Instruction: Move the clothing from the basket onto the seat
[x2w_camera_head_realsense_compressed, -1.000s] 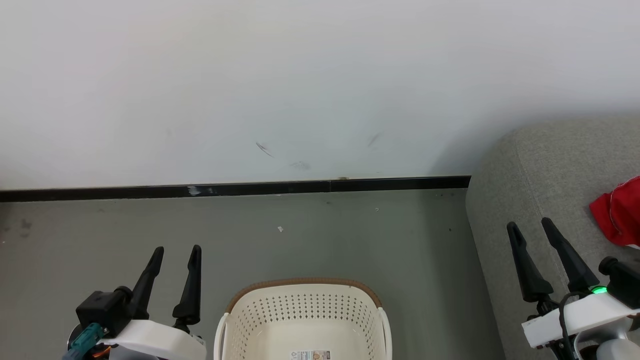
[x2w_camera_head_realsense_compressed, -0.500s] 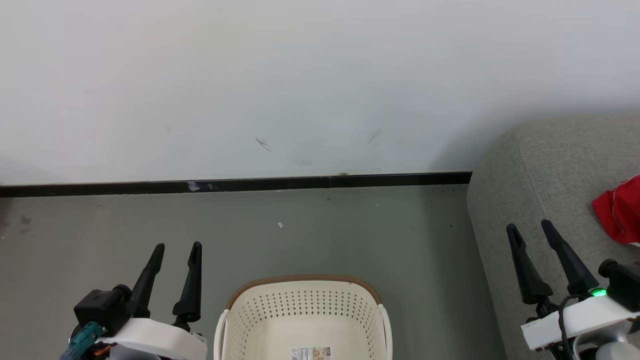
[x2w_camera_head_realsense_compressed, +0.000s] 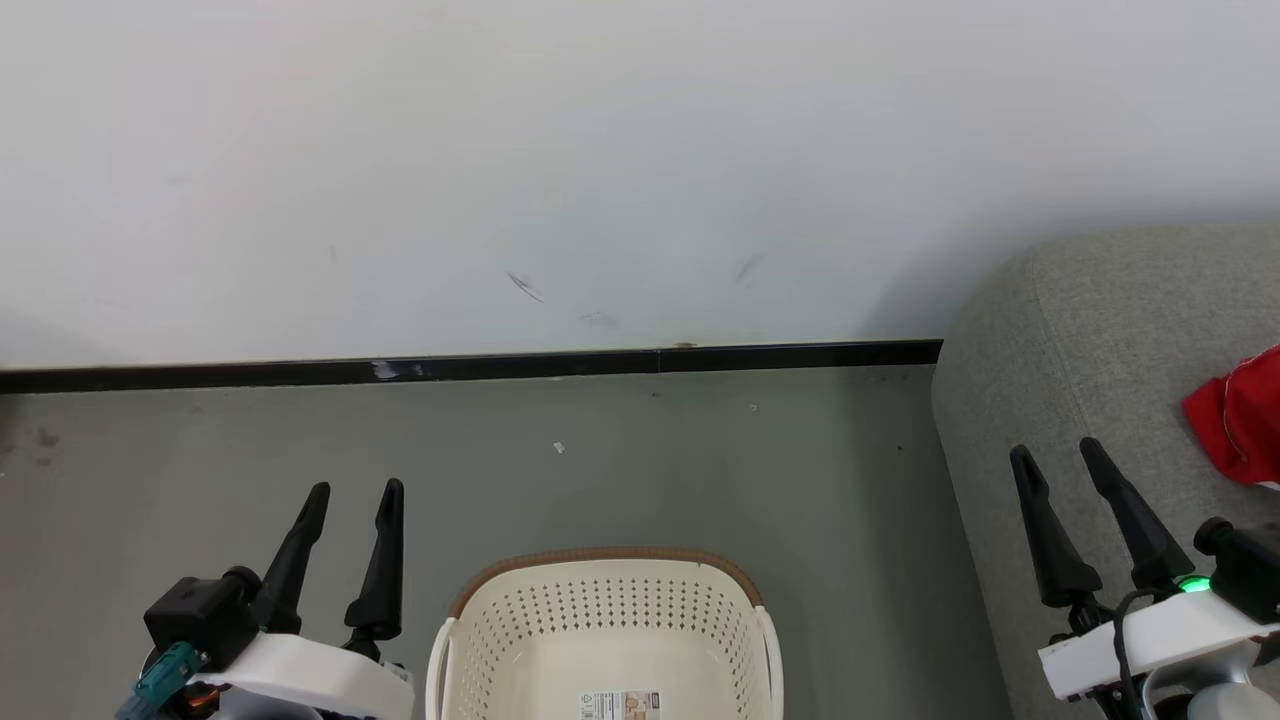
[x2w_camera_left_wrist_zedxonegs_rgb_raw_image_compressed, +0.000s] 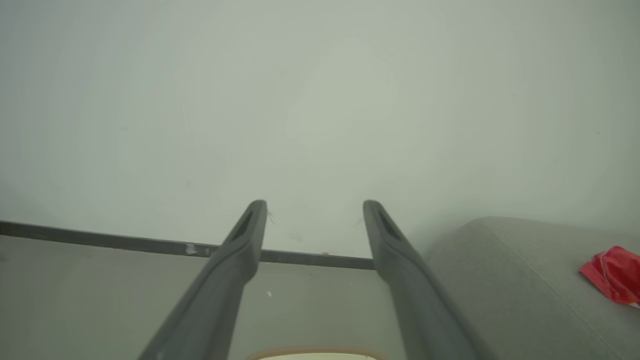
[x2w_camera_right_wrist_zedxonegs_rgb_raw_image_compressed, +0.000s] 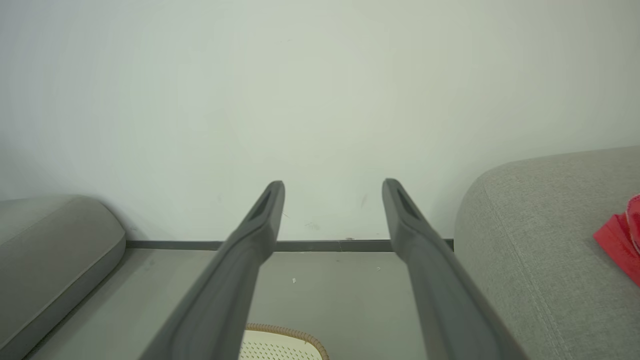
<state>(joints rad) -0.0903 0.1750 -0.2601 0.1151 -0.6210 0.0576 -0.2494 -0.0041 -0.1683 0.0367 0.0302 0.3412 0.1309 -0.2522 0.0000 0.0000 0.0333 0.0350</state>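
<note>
The laundry basket (x2w_camera_head_realsense_compressed: 600, 605) stands on the grey floor (x2w_camera_head_realsense_compressed: 700, 470) between the two grippers, and the bottom edge of the head view cuts off its near part. What shows of its inside is bare cream plastic, with a printed label (x2w_camera_head_realsense_compressed: 620, 705) on the bottom. A red garment (x2w_camera_head_realsense_compressed: 1235, 420) lies on the grey seat (x2w_camera_head_realsense_compressed: 1080, 320) at the right, well apart from the basket. The frame edge cuts it off, so its shape and markings cannot be made out. The left gripper (x2w_camera_head_realsense_compressed: 355, 487) hovers just left of the basket, fingers spread wide and holding nothing. The right gripper (x2w_camera_head_realsense_compressed: 1054, 448) shows against the seat's side, equally wide and empty. In the right wrist view another grey cushion (x2w_camera_right_wrist_zedxonegs_rgb_raw_image_compressed: 55, 240) enters from the left, partly cut off.
</note>
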